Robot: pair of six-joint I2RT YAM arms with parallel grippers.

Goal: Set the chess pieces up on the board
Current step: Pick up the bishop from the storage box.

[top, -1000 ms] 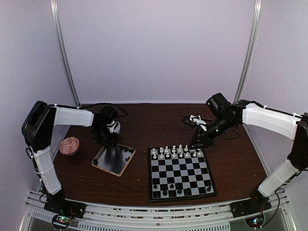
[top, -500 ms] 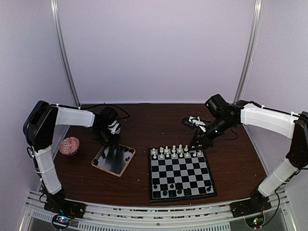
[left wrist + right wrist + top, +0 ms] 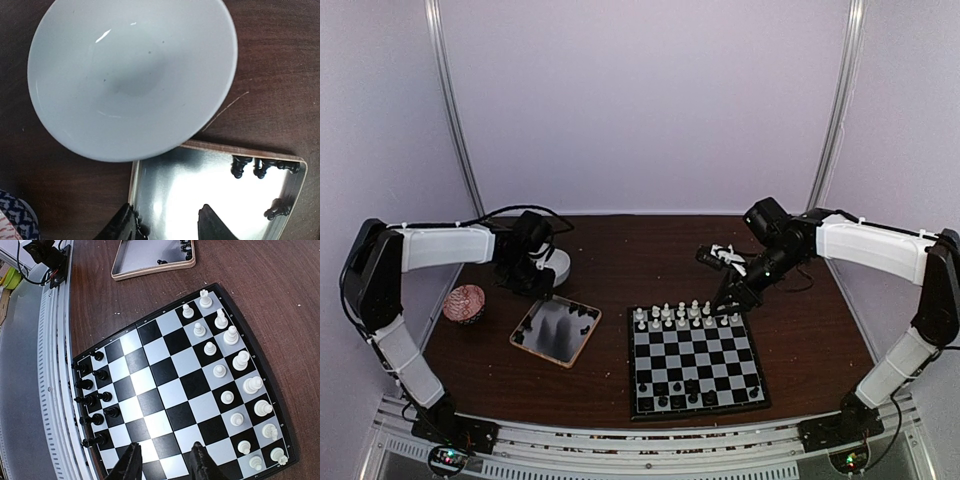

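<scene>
The board [image 3: 695, 358] lies at front centre. White chess pieces [image 3: 685, 314] fill its two far rows, and black pieces [image 3: 678, 396] stand on its near rows. My right gripper [image 3: 730, 298] hovers open and empty over the board's far right corner. In the right wrist view it [image 3: 165, 462] hangs above the board [image 3: 165, 395], with the white pieces [image 3: 235, 360] and black pieces [image 3: 92, 402] in sight. My left gripper [image 3: 542, 288] is open over the tray's far edge. In the left wrist view it [image 3: 167, 227] holds nothing, and a small black piece [image 3: 141, 231] lies by its left finger.
A wooden-rimmed metal tray [image 3: 557, 332] left of the board holds a few black pieces [image 3: 260, 167]. A white bowl [image 3: 132, 75] stands empty just behind the tray. A pink cupcake-like object [image 3: 465, 303] sits at far left. A black device with white parts, the wrist camera, is mounted on my right arm.
My left arm has drawn back and up from the tray, uncovering the white bowl. My right gripper has shifted only slightly over the board's far right corner.
</scene>
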